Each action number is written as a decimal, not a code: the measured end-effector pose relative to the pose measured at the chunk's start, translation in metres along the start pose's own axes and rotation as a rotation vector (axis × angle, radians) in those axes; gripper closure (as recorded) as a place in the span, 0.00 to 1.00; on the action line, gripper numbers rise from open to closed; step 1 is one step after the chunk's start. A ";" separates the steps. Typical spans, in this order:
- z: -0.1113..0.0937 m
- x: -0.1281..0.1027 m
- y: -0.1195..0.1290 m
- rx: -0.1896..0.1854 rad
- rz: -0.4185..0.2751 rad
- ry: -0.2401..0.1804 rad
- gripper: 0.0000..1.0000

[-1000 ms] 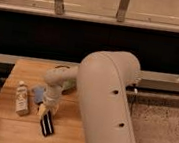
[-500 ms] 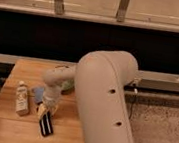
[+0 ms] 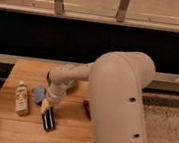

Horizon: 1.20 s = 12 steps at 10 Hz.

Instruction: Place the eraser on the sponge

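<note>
Eraser [image 3: 49,119]: you find it held in the gripper's fingers, a black block with pale stripes running lengthwise. It is tilted, its upper end up at the gripper and its lower end toward you.
Gripper [image 3: 47,106]: it points down over the table's left half, directly above the eraser and just right of the sponge.
Fingers: you see them drawn narrow, pinched on the eraser's upper end. Their yellowish tips meet the block's top edge.
Sponge [image 3: 38,93]: a small blue-grey pad lying flat, up and to the left of the eraser. Its right edge is partly covered by the gripper. You cannot tell whether the eraser touches it.
Bottle [image 3: 22,98]: white, lying on its side left of the sponge, close beside it, its cap toward the back.
Arm [image 3: 118,105]: the large pale link fills the right foreground and hides the table's right part from you. A thinner link reaches left from it to the wrist.
Table [image 3: 4,124]: light wood, with bare boards around the bottle and below the eraser.
Background [image 3: 87,40]: a dark band runs across behind the table.
</note>
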 end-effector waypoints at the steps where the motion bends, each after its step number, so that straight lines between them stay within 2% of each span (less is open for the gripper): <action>1: -0.016 -0.001 -0.006 -0.015 -0.015 -0.075 1.00; 2: -0.032 -0.007 -0.006 -0.027 -0.041 -0.134 1.00; 3: -0.046 -0.013 -0.007 -0.026 -0.058 -0.169 1.00; 4: -0.057 -0.020 -0.011 -0.018 -0.075 -0.189 1.00; 5: -0.061 -0.026 -0.010 -0.011 -0.087 -0.190 1.00; 6: -0.064 -0.031 -0.011 0.001 -0.098 -0.182 1.00; 8: -0.068 -0.048 -0.010 0.045 -0.115 -0.136 1.00; 11: -0.068 -0.074 -0.004 0.122 -0.141 -0.022 1.00; 12: -0.069 -0.079 -0.006 0.141 -0.145 0.001 1.00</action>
